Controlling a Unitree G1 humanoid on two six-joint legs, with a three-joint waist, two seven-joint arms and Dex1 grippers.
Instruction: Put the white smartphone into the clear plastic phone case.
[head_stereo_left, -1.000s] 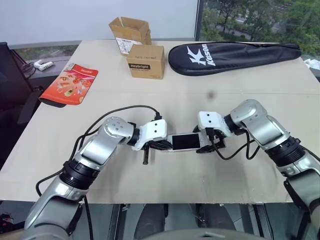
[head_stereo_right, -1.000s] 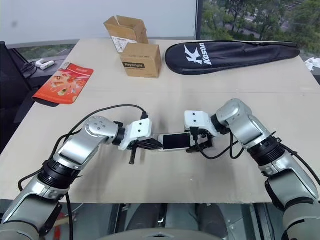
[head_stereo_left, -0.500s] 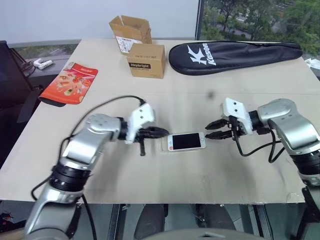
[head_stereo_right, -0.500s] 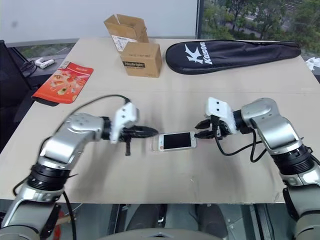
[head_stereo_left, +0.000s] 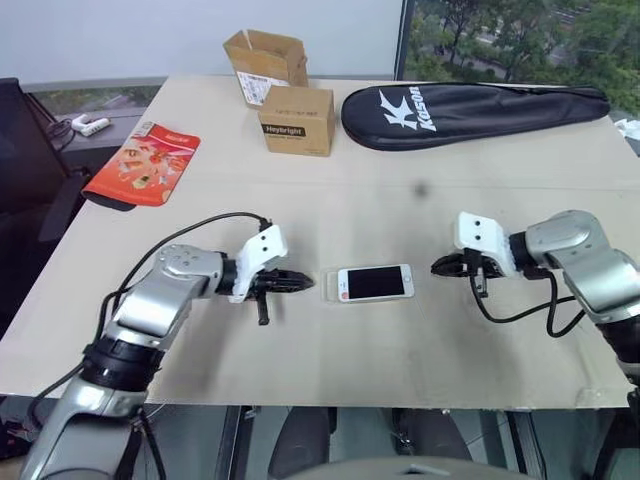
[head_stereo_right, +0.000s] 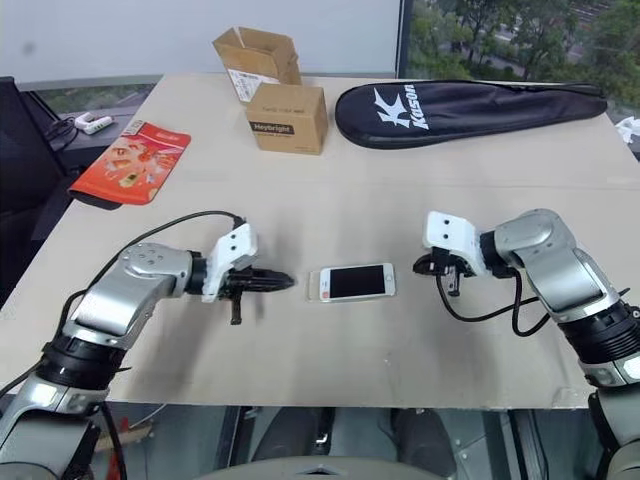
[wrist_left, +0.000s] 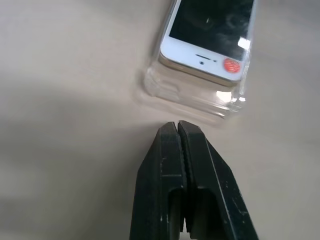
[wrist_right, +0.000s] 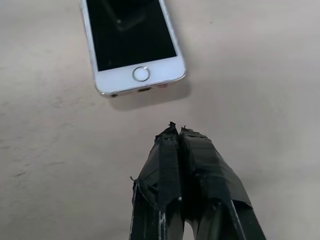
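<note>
The white smartphone (head_stereo_left: 375, 283) lies screen up on the table between my two arms. Its left end rests on the clear plastic phone case (wrist_left: 197, 95), which sticks out past that end; the right end with the home button (wrist_right: 141, 74) shows no case around it. My left gripper (head_stereo_left: 311, 283) is shut and empty, its tips a short way left of the case. On the other side my right gripper (head_stereo_left: 438, 267) is shut and empty too, a short gap from the phone's right end.
Two cardboard boxes (head_stereo_left: 296, 119) and a black racket bag (head_stereo_left: 470, 111) sit at the back of the table (head_stereo_left: 350, 210). A red-orange packet (head_stereo_left: 142, 170) lies at the far left edge. A black cable (head_stereo_left: 510, 315) loops under my right wrist.
Both grippers have drawn back from the phone, left one to the left, right one to the right. The right gripper went from open to shut. The phone now lies free on the table.
</note>
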